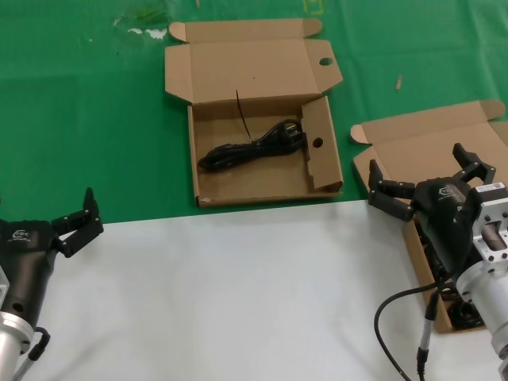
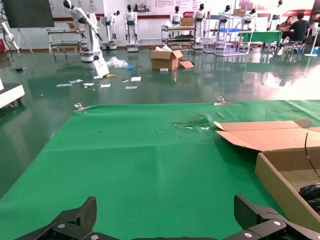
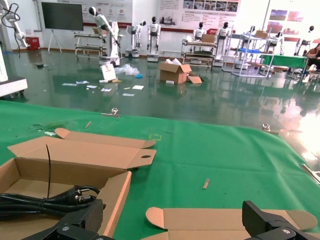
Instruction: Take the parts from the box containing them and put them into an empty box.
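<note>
One coiled black power cord [image 1: 252, 148] is lying inside the holed box [image 1: 262, 171], running from its 8 o'clock corner up toward the plug at 2 o'clock, with its thin tie sticking up at mid-length. This box is sitting at 12 o'clock on the desk [image 1: 95, 119], lid folded back, a round hole showing in the lid tab and another in the side flap. In the right wrist view the same cord [image 3: 45, 200] and box [image 3: 80, 155] are appearing again.

A second box, the plain-lidded box [image 1: 421, 147], is sitting at 3 o'clock, mostly hidden behind the right arm and cut off by the frame edge; dark cord shapes [image 1: 464, 313] are peeking out of it below the arm, too covered to count.

The right hand [image 1: 425, 178] is hovering over that box with fingers spread wide. The left hand [image 1: 79, 218] is waiting at 8 o'clock over the white sheet [image 1: 238, 294], fingers also spread apart and holding nothing.
</note>
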Available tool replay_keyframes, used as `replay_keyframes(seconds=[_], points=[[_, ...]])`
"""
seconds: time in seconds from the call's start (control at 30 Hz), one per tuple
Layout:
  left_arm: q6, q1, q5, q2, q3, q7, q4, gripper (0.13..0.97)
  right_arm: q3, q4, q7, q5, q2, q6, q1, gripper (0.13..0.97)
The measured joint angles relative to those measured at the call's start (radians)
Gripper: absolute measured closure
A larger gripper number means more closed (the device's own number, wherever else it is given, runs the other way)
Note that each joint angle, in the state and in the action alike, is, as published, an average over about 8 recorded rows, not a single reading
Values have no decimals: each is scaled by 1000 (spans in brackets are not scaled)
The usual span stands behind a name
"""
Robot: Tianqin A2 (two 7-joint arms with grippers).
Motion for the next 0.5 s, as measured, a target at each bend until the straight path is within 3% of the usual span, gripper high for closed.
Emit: replay_keyframes(seconds=[0.5], points=[[0,0,0,0,0,0,0,132,0,0,0,0,0,0,0,129]])
